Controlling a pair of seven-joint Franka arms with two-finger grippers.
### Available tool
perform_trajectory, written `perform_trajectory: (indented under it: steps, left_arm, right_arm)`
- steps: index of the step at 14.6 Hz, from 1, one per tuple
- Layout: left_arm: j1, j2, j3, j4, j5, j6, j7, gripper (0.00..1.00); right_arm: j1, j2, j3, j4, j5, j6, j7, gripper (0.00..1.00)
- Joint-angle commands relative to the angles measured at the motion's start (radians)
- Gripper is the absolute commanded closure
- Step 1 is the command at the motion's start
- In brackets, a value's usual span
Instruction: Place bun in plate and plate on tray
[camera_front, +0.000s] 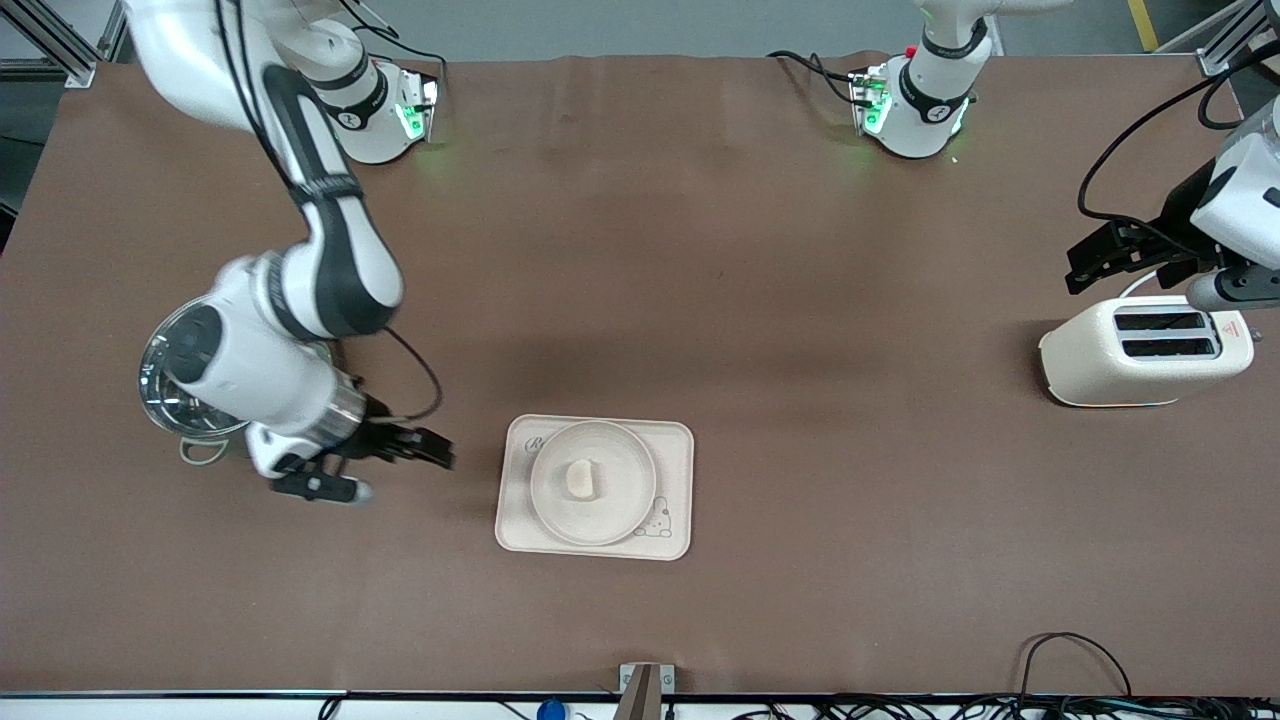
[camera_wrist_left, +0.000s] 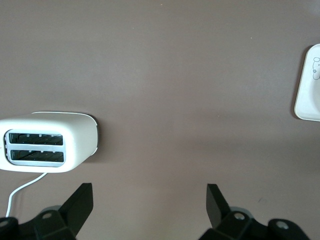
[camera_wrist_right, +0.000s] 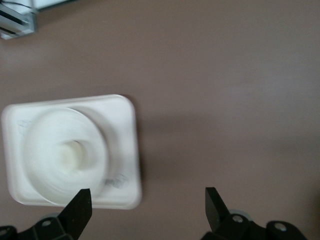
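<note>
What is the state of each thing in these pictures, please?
Bun: lying in the plate.
Plate: resting on the tray.
Tray: flat on the table.
Toaster: slots empty.
Right gripper: open, holding nothing, beside the tray.
Left gripper: open, holding nothing, waiting above the toaster.

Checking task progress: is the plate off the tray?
No, the plate sits on the tray with the bun in it.

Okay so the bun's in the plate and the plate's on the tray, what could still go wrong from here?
1. The right gripper, open, is moving above the table beside the tray; a careless swing could shove it.
2. The plate covers most of the tray, so a bump might slide it over the rim.
3. The bun lies loose and could roll.
The left gripper, open, waits over the toaster.
</note>
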Motion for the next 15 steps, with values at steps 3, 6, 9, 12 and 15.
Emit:
perform_trajectory:
  steps: [3,6,9,12,15]
  left_arm:
    - [0.004,0.002,0.001,0.015,-0.004,-0.01,0.011,0.0]
    - [-0.004,0.004,0.001,0.026,-0.007,-0.01,0.01,0.0]
    - [-0.009,0.005,0.0,0.04,-0.006,-0.012,0.01,0.0]
    - [0.001,0.004,0.0,0.041,-0.006,-0.012,0.01,0.0]
    - [-0.007,0.004,0.0,0.04,-0.006,-0.012,0.01,0.0]
  right_arm:
    - [-0.045,-0.237,-0.043,0.006,-0.24,-0.214,-0.01,0.0]
    - [-0.124,-0.282,-0.08,0.116,-0.24,-0.334,-0.145,0.0]
    - [-0.175,-0.35,-0.111,0.155,-0.248,-0.45,-0.25,0.0]
    - [-0.248,-0.415,-0.074,0.106,-0.265,-0.466,-0.272,0.0]
    - [-0.419,-0.44,0.114,0.1,-0.277,-0.483,-0.293,0.0]
